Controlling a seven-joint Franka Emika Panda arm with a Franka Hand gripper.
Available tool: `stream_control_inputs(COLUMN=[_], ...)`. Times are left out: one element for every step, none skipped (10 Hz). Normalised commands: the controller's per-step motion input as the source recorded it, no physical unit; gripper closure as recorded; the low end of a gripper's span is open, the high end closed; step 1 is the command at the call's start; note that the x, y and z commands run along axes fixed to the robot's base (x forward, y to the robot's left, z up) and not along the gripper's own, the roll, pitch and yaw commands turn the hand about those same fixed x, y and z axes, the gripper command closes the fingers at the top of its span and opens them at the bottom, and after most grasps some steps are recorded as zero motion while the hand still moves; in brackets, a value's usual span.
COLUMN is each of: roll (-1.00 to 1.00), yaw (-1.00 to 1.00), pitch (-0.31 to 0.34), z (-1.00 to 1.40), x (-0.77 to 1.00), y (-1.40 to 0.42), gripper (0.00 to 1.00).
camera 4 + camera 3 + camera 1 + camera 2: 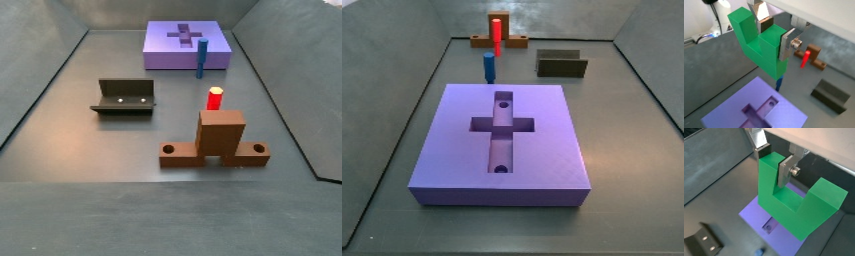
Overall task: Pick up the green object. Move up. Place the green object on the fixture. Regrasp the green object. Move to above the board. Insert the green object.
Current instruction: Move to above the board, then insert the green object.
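Clearly your hand is clamped on one prong of the green block, held high above the purple board; I judge it rigid, light and slick-sided, so keep gripping that prong squarely.

My gripper has flat silver metal fingers, a little shiny, with dark matt pads, and it is closed on the green object. This block looks like smooth matt plastic, with no gloss in both wrist views. The board is also smooth and matt, like purple plastic. The fixture is dark and dull. The red peg looks slightly glossy, and the brown block near it is matt. The grey floor has a soft sheen.
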Motion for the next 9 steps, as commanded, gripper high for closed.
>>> stream_control_inputs(roll=[-0.4, -0.27, 0.02, 0.0, 0.0, -0.03, -0.13, -0.44, -0.5], yaw=[0.01, 0.0, 0.0, 0.0, 0.0, -0.03, -0.02, -0.02, 0.0], pitch=[-0.067, -0.058, 0.0, 0.0, 0.0, 0.0, 0.0, 0.0, -0.024], z=[0.01, 0.0, -0.04, 0.0, 0.0, -0.08, -0.1, -0.14, 0.0], x=[-0.07, -0.05, 0.0, 0.0, 0.03, 0.04, 0.02, 0.06, 0.14], y=[0.0, 0.0, 0.0, 0.0, 0.0, -0.01, -0.12, -0.03, -0.08], gripper=[1.0, 1.0, 1.0, 1.0, 1.0, 1.0, 1.0, 1.0, 1.0])
